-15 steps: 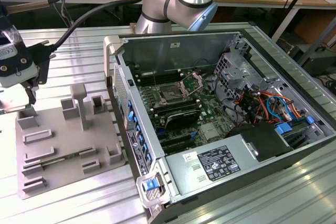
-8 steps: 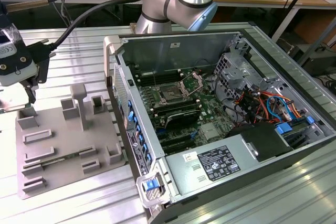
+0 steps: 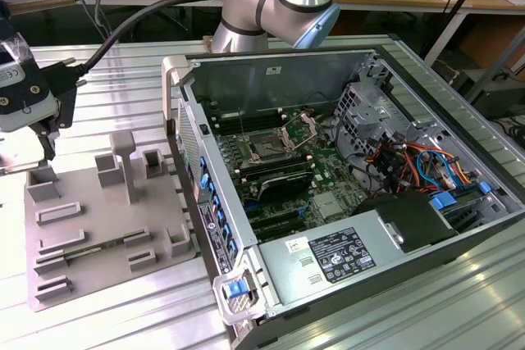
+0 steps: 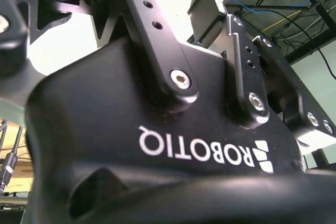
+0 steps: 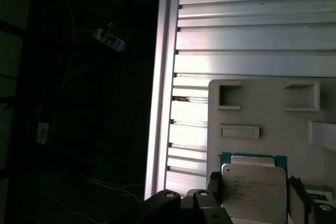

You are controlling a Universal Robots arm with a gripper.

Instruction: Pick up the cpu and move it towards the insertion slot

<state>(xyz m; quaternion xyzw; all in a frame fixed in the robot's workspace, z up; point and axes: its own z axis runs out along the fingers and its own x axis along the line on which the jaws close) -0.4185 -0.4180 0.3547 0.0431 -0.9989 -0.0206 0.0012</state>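
CPU (image 5: 254, 190): held silver lid up between the gripper's fingers, above the table at the exterior view's left; already lifted. Gripper (image 5: 253, 178): raised with the chip in the first wrist view, fingers (image 5: 214, 183) parted to roughly the chip's width and closed on two opposite edges. Hold apparent, with contact at the edges. CPU carried.

Further toward the exterior view's right: open computer case (image 3: 271, 79) on the slatted aluminium table (image 3: 123, 71), motherboard (image 3: 328, 171) exposed. Insertion slot (image 3: 267, 150) near the board's middle, hinged bracket apparently swung open, dark centre bare. Well apart from the chip, with the case wall between.

Step in hand, by judgement: the pick-up, chip grasped and lifted; transfer toward the slot not begun. Judged need of the coming move: even hold on both edges, chip kept level, then height enough to pass over the case wall.
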